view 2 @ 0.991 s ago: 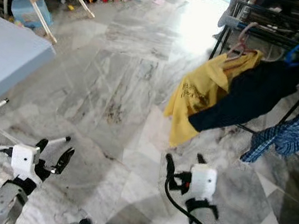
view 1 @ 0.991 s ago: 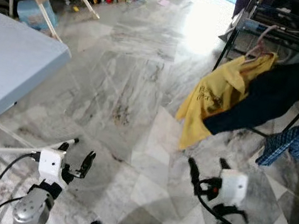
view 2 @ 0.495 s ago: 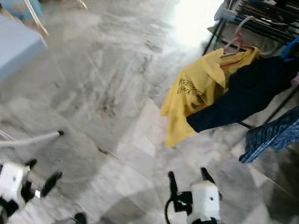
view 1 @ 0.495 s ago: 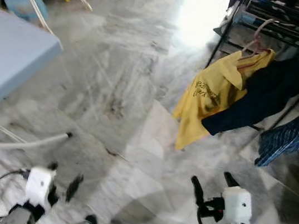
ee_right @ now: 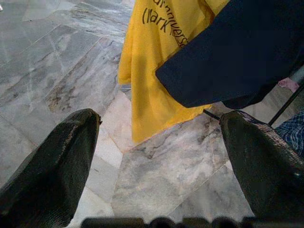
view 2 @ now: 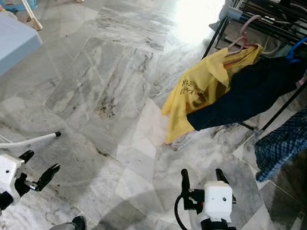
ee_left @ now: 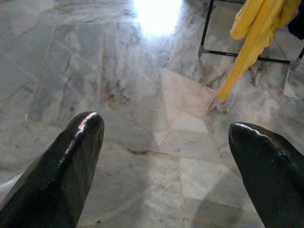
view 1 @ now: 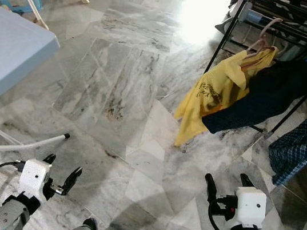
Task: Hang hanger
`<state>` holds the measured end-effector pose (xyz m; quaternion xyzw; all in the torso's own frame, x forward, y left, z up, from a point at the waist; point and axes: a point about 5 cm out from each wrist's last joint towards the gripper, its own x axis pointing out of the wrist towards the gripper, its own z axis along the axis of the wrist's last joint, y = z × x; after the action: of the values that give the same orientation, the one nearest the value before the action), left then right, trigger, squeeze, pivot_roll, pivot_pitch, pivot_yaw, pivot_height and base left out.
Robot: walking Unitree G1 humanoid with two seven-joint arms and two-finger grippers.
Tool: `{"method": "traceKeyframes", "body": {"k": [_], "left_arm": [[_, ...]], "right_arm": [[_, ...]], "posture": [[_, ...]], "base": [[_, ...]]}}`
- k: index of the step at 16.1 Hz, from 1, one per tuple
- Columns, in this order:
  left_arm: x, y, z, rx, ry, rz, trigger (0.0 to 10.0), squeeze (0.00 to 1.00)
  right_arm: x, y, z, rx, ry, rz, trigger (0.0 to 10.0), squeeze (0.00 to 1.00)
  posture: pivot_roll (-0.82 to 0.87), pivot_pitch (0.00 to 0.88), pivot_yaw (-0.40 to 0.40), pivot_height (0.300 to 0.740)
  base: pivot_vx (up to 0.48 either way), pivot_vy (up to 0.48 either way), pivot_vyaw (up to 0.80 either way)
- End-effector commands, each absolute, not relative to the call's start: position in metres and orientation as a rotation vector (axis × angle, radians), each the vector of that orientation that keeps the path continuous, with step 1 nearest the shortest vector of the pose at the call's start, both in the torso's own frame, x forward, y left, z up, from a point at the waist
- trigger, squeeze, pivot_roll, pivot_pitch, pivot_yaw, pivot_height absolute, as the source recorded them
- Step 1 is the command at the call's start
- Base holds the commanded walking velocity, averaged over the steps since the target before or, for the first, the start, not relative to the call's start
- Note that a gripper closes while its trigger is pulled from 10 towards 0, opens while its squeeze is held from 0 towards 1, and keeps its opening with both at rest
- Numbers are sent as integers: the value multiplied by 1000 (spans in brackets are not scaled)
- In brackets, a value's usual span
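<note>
Pink hanger [view 1: 263,43] hooked on black drying rack [view 1: 289,19] at 1 o'clock, carrying yellow shirt [view 1: 217,95] with dark print, partly legible "ark...vers". Left gripper [view 1: 59,171] and right gripper [view 1: 227,188]: fingers spread, empty, well above marble floor [view 1: 124,76].

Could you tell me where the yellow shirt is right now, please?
The yellow shirt hangs on a pink hanger from the black drying rack, ahead on the robot's right, beside a dark navy garment.
</note>
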<state>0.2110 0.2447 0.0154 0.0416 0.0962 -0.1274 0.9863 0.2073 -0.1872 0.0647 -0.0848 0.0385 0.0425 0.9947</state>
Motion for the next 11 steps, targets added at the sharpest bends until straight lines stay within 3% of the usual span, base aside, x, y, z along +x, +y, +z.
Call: {"method": "traceKeyframes", "body": {"k": [1,11], "left_arm": [[205,246,11,82,217,-247,10000,224],[205,246,11,82,217,-247,10000,224]], "right_arm": [[204,-191,66,-166,81,63,10000,0],[204,-191,66,-166,81,63,10000,0]], "posture": [[-101,221,-57,740],[-101,221,-57,740]], "base": [[0,0,0],[0,0,0]]}}
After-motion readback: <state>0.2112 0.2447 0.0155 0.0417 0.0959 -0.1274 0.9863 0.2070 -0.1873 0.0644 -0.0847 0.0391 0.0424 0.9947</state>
